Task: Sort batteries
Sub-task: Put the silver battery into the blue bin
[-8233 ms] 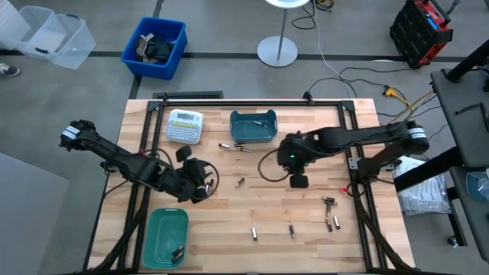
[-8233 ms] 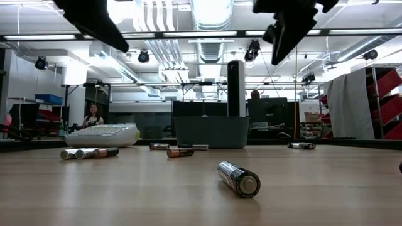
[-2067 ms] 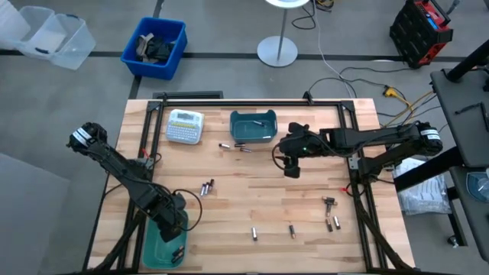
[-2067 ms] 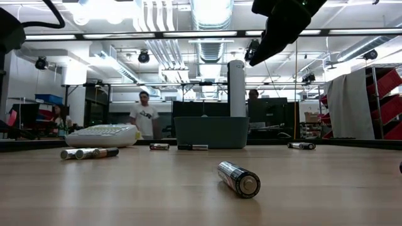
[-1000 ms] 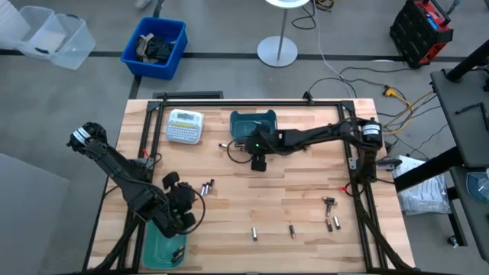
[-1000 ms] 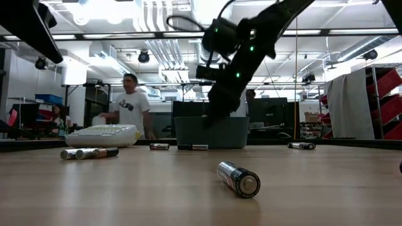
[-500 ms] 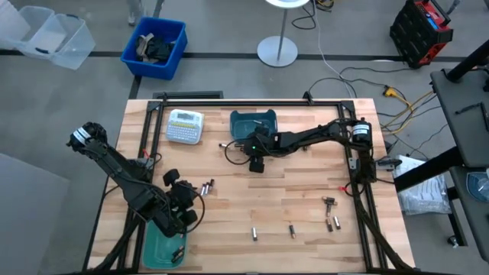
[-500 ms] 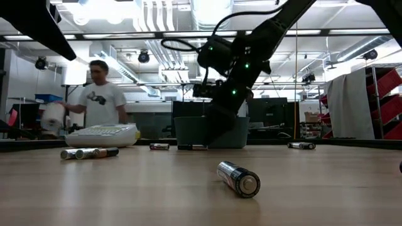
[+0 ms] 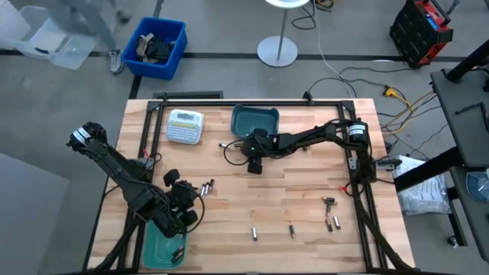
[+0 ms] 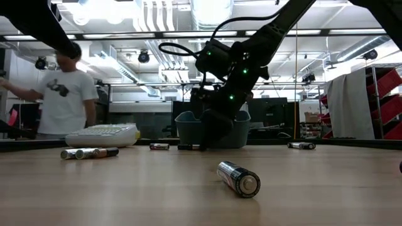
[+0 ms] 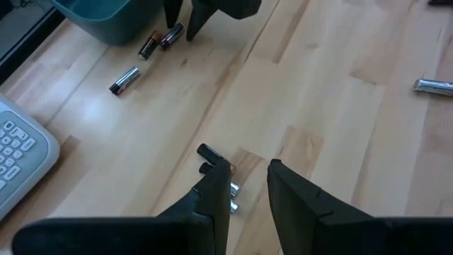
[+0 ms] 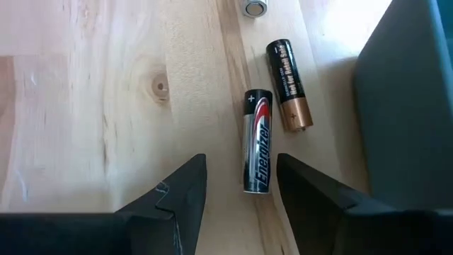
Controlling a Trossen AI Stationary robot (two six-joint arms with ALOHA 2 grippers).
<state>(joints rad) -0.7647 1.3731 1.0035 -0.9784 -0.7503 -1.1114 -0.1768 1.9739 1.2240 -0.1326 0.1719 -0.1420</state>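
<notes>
Since half a second ago the right gripper is lowered, open and empty, over two batteries beside the teal bin; the left gripper is held slightly parted, empty.

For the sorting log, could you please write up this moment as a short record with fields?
right gripper: open, low over the table beside the far teal bin, fingers either side of a silver-and-black battery
neighbouring battery: copper-and-black battery, lying just beside it
left gripper: open, empty, above a small cluster of batteries
near teal bin: at the table's front left, partly under the left arm
label maker: left of the far bin
</notes>
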